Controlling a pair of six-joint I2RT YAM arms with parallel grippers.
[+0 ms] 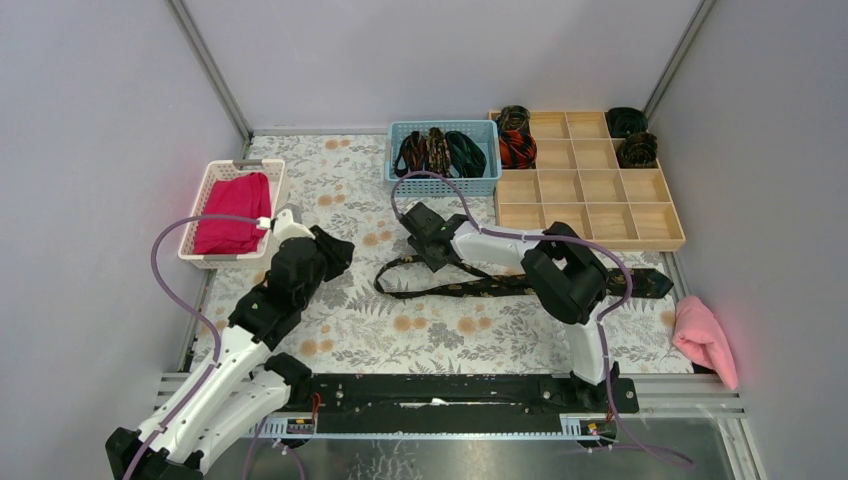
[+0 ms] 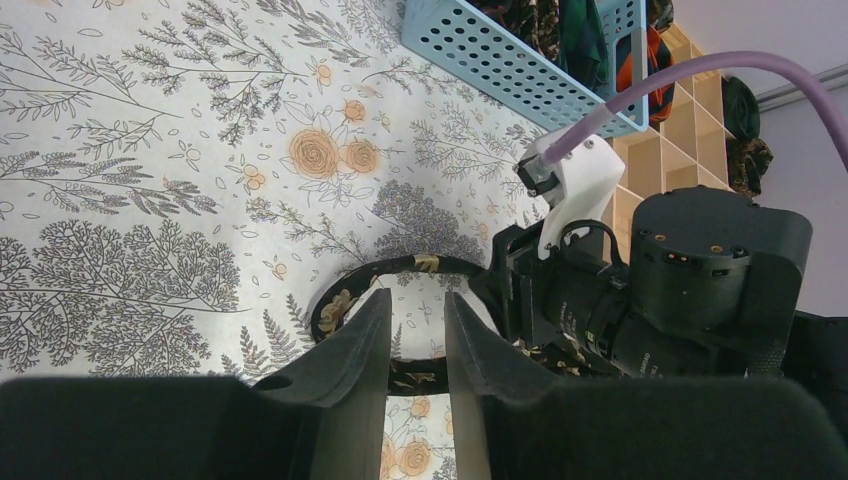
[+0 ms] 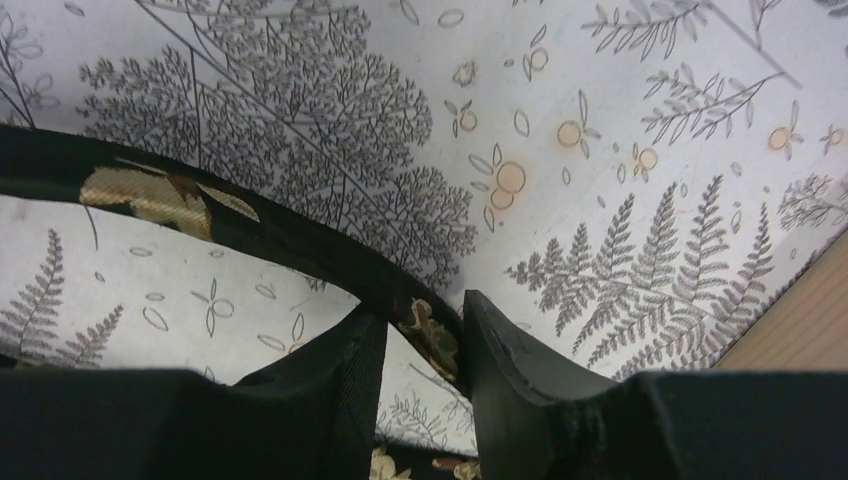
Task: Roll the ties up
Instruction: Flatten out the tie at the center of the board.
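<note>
Working the tie (image 1: 500,287), laid flat across the mat (image 1: 400,330) from 9 to 3 o'clock in the top view, with its thin end curled into a loose loop at the 9 o'clock end. Straddling that loop with the right gripper (image 3: 425,310): part-open jaws, with the strip running through the gap and a sliver of mat visible beside it, so not pinched, by the look of it. Hovering the left gripper (image 2: 417,300) just beside the loop on its 9 o'clock side, slightly parted, holding nothing. Reading the step as starting the coil. To do it well: close the right gripper squarely across the strip near its tip, not on one edge, and keep the fabric flat to avoid winding in a twist. Turn the end over onto itself in small, tight wraps, heading toward 3 o'clock. Bring the left gripper down to pin each wrap during any regrip; otherwise expect the cloth to spring open. Keep the long tail straight and lightly taut, never dragged sideways. Mind the crowding, too, with both grippers near one small loop. Aim for something as compact as the coils (image 1: 517,150) in the tray (image 1: 590,205) at 1 o'clock. Leave the basket (image 1: 442,180) at 12 o'clock, holding more ties (image 1: 440,152), for later.
</note>
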